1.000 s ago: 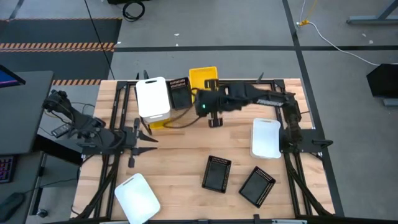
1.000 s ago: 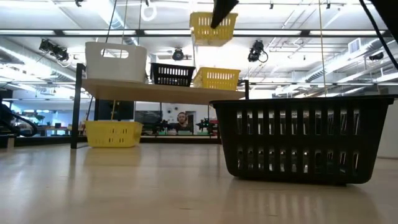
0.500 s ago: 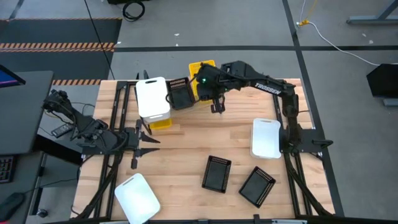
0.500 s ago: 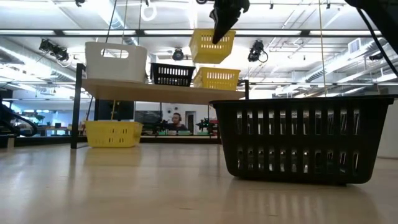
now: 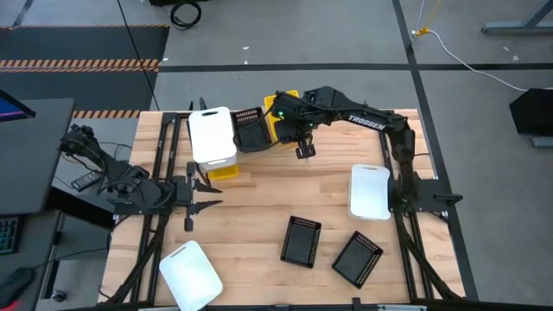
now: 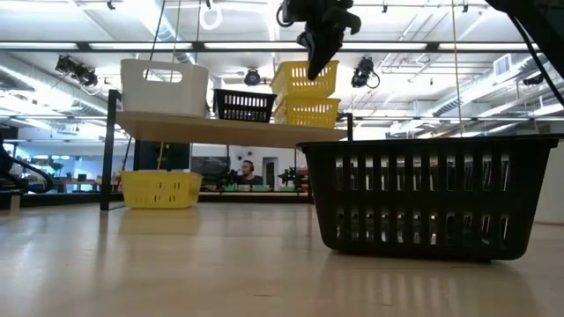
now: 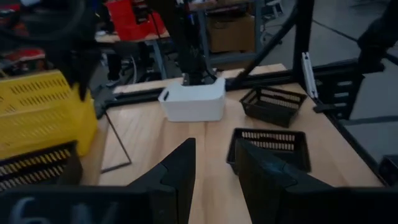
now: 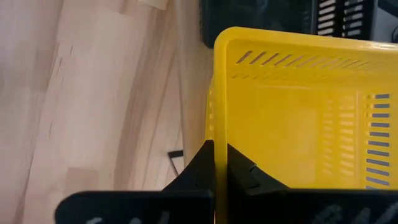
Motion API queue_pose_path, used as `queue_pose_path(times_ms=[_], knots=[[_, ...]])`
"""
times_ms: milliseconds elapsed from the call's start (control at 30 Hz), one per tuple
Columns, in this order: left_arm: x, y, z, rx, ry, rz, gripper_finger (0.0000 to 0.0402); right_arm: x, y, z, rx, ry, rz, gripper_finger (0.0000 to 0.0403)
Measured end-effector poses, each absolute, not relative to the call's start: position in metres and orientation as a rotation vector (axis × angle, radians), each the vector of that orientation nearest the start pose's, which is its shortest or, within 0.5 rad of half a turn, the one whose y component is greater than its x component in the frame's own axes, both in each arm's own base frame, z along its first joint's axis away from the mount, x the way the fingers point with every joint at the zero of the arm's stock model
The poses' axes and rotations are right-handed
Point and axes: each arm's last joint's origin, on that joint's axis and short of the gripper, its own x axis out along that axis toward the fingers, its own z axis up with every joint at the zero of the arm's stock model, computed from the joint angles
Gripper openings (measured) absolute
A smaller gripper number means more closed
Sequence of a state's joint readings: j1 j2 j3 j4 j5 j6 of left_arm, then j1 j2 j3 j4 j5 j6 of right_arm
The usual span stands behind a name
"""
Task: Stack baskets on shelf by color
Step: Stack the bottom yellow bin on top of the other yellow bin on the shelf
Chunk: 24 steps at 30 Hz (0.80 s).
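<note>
On the shelf (image 6: 229, 129) stand a white basket (image 6: 164, 86), a black basket (image 6: 244, 106) and a yellow basket (image 6: 307, 113) in a row. My right gripper (image 6: 315, 63) is shut on a second yellow basket (image 6: 302, 79), right above the shelf's yellow one. Its bottom is level with that one's rim; whether they touch I cannot tell. My left gripper (image 5: 206, 194) waits open at the table's left with nothing between its fingers (image 7: 180, 171). My right gripper pinches the rim of one side wall (image 8: 215, 134) of the yellow basket, one finger inside the basket and one outside. The fingers come steeply from above. The basket hangs below them, open side up and slightly tilted, over the shelf's yellow basket.
A third yellow basket (image 6: 160, 187) stands on the table under the shelf. Two black baskets (image 5: 301, 239) (image 5: 358, 257) and two white ones (image 5: 370, 192) (image 5: 192, 275) lie on the near half of the table. One black basket (image 6: 427, 194) fills the low view's right.
My right gripper has gone toward the table's far edge and down with the yellow basket. The basket has sunk from well above the shelf to just over the yellow basket standing there.
</note>
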<state>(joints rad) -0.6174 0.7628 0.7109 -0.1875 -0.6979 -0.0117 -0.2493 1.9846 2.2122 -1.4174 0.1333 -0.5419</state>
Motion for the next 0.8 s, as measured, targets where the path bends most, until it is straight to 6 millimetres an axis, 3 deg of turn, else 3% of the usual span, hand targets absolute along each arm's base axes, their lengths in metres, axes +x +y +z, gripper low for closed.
queue_pose_path(times_ms=[800], knots=[[0.138, -0.073, 0.318, 0.163, 0.158, 0.131, 0.0121, 0.375, -0.112, 0.368, -0.388, 1.226, -0.021, 0.0006]])
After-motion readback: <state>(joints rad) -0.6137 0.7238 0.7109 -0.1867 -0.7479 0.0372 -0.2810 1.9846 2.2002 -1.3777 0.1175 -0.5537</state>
